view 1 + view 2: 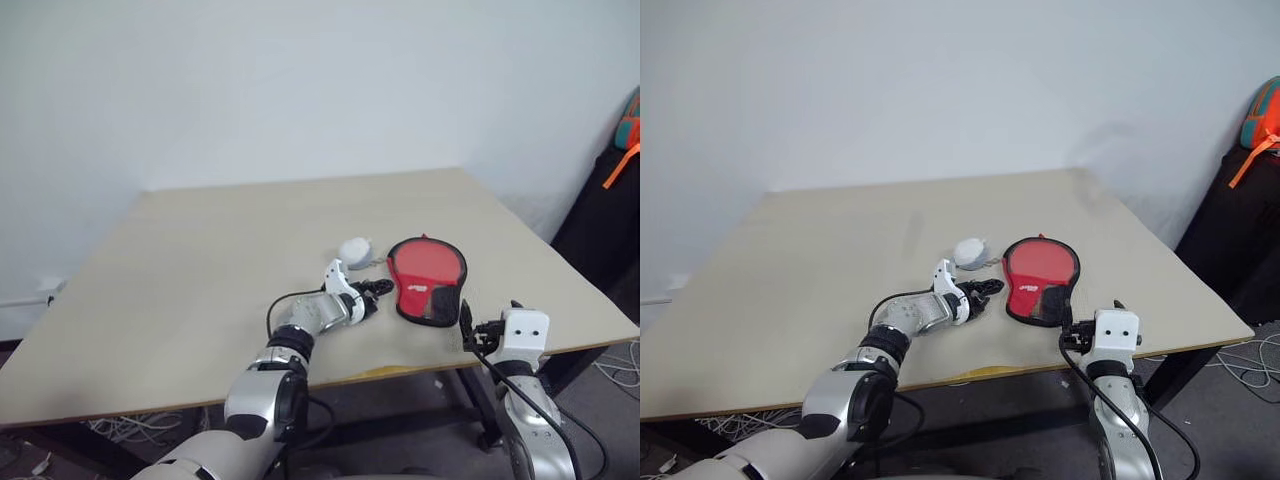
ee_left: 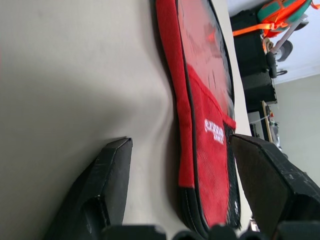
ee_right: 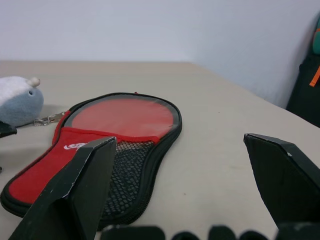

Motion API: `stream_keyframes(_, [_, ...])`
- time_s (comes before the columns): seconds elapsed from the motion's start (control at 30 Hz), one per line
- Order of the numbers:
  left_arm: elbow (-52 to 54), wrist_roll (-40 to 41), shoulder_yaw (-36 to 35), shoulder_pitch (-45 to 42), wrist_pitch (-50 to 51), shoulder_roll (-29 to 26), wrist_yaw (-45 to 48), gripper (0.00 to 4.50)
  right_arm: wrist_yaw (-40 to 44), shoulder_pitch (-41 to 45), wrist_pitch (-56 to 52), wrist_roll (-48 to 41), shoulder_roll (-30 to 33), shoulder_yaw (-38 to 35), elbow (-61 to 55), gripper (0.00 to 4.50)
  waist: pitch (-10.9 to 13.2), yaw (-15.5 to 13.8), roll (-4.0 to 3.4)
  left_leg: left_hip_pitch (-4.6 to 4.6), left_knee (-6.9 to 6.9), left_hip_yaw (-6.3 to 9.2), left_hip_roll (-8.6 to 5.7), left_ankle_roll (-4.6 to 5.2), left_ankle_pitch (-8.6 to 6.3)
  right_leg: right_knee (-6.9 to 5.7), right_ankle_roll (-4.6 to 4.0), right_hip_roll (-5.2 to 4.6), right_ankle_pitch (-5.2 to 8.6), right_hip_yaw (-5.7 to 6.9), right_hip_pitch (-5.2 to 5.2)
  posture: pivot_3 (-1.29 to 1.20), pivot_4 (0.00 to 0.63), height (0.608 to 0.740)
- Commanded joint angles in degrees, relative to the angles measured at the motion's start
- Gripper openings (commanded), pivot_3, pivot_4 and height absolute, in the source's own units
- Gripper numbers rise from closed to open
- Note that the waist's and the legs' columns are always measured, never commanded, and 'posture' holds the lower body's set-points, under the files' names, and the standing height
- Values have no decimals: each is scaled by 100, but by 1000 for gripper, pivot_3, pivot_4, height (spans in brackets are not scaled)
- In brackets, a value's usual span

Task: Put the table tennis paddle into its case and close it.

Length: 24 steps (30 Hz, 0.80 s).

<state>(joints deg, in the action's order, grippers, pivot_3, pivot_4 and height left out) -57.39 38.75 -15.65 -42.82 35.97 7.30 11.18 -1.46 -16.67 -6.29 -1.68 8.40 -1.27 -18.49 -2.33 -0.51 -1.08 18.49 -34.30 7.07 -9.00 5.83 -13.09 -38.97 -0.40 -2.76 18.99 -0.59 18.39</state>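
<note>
- One case [image 1: 428, 281] lies flat on the table [image 1: 200, 260], near the front edge, right of centre; the red round end points to 12 o'clock and the black mesh handle end to 6.
- The paddle [image 3: 122, 116] seems to sit inside already: a round red face shows through the head's clear window, edge unzipped as far as I can tell.
- One grey-white plush toy on a chain lies at the case's 10 o'clock, just beside it.
- Left gripper [image 1: 380, 288]: fingers apart, empty, low on the table; the case lies at its 3 o'clock, very close, touching or not unclear.
- Right gripper [image 1: 468, 325]: fingers wide apart, empty, at the table's front edge; the case's handle end lies at its 11 o'clock, near.
- Judgement: left is nearer the case edge, so closing likely starts there while right steadies the handle end.
- Count: one case, one paddle, one plush toy, two grippers.
</note>
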Motion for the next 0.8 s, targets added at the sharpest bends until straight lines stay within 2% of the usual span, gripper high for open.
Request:
stream_keyframes(0.03, [2998, -2257, 3031, -972, -2531, -2831, 5600, 3464, -320, 3088, -1885, -894, -35, -777, 707, 4455, 0, 37, -3, 2, 0, -1, 2, -3, -3, 1, 1, 1, 4, 0, 2, 0, 0, 740])
stream_keyframes(0.27, [3261, -2143, 3018, -858, -2401, -2880, 5607, 3464, -309, 3094, -1799, -874, -42, -747, 750, 4455, 1, 128, -5, 0, 0, -10, 47, -31, -26, 16, 7, 33, 11, -1, 7, 0, 0, 740])
stream_keyframes(0.3, [3300, -2134, 3008, -845, -2386, -2888, 5603, 3464, -305, 3090, -1790, -868, -47, -747, 747, 4455, -9, 124, 104, 0, -4, -10, 61, -41, -34, 21, 8, 48, 11, -4, 7, 0, 0, 740])
stream_keyframes(0.37, [3225, -2128, 2995, -885, -2425, -2881, 5626, 3464, -290, 3101, -1773, -848, -60, -756, 771, 4455, 25, 13, 126, 18, -57, 2, 92, -61, -77, 13, 9, 74, 21, 32, -4, 0, 0, 740])
stream_keyframes(0.8, [3129, -2087, 2985, -932, -2492, -2879, 5722, 3464, -280, 3184, -1862, -861, -74, -763, 802, 4455, 99, -12, 140, 37, -80, 2, 101, -64, -84, 17, 14, 79, 24, 42, 5, 0, 0, 740])
